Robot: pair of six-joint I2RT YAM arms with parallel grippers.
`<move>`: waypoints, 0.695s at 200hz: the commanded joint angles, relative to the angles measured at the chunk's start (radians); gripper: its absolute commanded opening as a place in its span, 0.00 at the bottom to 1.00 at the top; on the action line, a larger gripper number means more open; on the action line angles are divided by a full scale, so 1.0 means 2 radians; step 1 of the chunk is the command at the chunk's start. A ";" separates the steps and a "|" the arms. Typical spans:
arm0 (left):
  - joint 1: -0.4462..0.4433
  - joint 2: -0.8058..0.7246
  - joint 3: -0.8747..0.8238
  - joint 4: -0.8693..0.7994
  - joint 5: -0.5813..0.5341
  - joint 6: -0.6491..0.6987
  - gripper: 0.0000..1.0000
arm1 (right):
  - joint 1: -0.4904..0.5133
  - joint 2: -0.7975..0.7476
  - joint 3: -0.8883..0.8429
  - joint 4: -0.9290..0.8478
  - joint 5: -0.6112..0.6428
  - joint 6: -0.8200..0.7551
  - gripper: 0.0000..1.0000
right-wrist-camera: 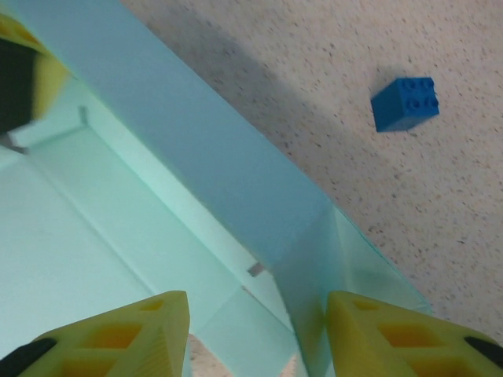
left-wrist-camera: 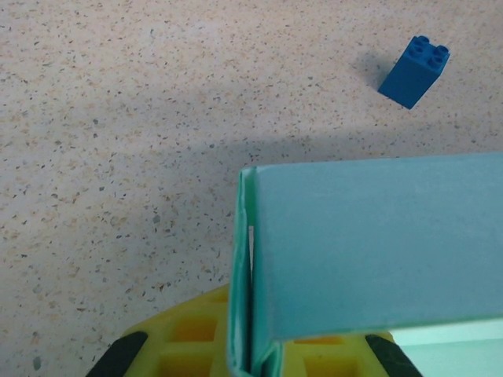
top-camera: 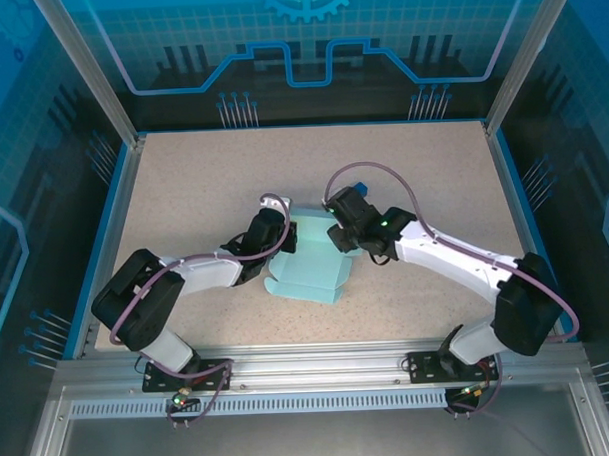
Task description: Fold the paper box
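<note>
The left claw (top-camera: 288, 239) was clamped on the paper box (top-camera: 311, 273). In its wrist view, the yellow honeycomb-moulded fingers (left-wrist-camera: 192, 342) sat close on either side of a doubled upright wall of the card (left-wrist-camera: 377, 243), leaving only the card's thickness between them.

The right claw (top-camera: 337, 235) was released, its jaws partly open. Its two yellow fingers (right-wrist-camera: 118, 330) stood well apart, and a folded corner of the box (right-wrist-camera: 94, 236) rose between them, just beside the right-hand one. Whether it touched could not be told.

The box lay partly formed at the middle of the surface (top-camera: 203, 182), between the two claws. It was thin, smooth, pale sky-blue card with sharp creases and raised walls. The surface was beige, speckled and matt. A small dark blue studded cube (left-wrist-camera: 413, 72) sat on it apart from the box, also seen from the right wrist (right-wrist-camera: 405, 102).
</note>
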 commanded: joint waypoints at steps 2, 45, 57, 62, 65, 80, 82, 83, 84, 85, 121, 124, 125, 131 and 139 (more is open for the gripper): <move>-0.003 -0.014 0.017 -0.018 -0.011 -0.011 0.00 | 0.005 0.012 0.022 -0.015 0.042 0.012 0.49; -0.007 -0.018 0.019 -0.026 -0.020 -0.023 0.00 | 0.003 0.016 -0.010 0.069 -0.062 0.068 0.39; -0.011 -0.017 0.021 -0.028 -0.025 -0.023 0.00 | 0.001 0.016 -0.020 0.106 -0.096 0.089 0.36; -0.012 -0.017 0.021 -0.029 -0.027 -0.023 0.00 | -0.001 0.016 -0.024 0.120 -0.108 0.099 0.35; -0.012 -0.017 0.022 -0.031 -0.028 -0.023 0.00 | -0.002 0.016 -0.027 0.130 -0.116 0.106 0.34; -0.012 -0.019 0.023 -0.035 -0.032 -0.023 0.00 | -0.012 0.015 -0.036 0.154 -0.146 0.122 0.32; -0.012 -0.019 0.023 -0.036 -0.033 -0.023 0.00 | -0.015 0.015 -0.038 0.155 -0.150 0.124 0.32; -0.012 -0.019 0.023 -0.036 -0.034 -0.023 0.00 | -0.015 0.014 -0.038 0.156 -0.151 0.125 0.32; -0.012 -0.020 0.023 -0.036 -0.035 -0.023 0.00 | -0.016 0.014 -0.039 0.156 -0.152 0.125 0.32; -0.012 -0.020 0.023 -0.036 -0.035 -0.023 0.00 | -0.017 0.014 -0.039 0.156 -0.154 0.126 0.32; -0.012 -0.031 0.023 -0.044 -0.048 -0.022 0.00 | -0.034 -0.033 -0.075 0.125 -0.132 0.124 0.36; -0.012 -0.032 0.022 -0.044 -0.049 -0.022 0.00 | -0.034 -0.038 -0.080 0.123 -0.130 0.125 0.36; -0.012 -0.032 0.022 -0.044 -0.049 -0.022 0.00 | -0.034 -0.040 -0.081 0.122 -0.130 0.126 0.36; -0.012 -0.035 0.022 -0.044 -0.050 -0.022 0.00 | -0.034 -0.048 -0.091 0.119 -0.129 0.128 0.38; -0.012 -0.037 0.021 -0.044 -0.051 -0.023 0.00 | -0.034 -0.059 -0.103 0.115 -0.127 0.135 0.40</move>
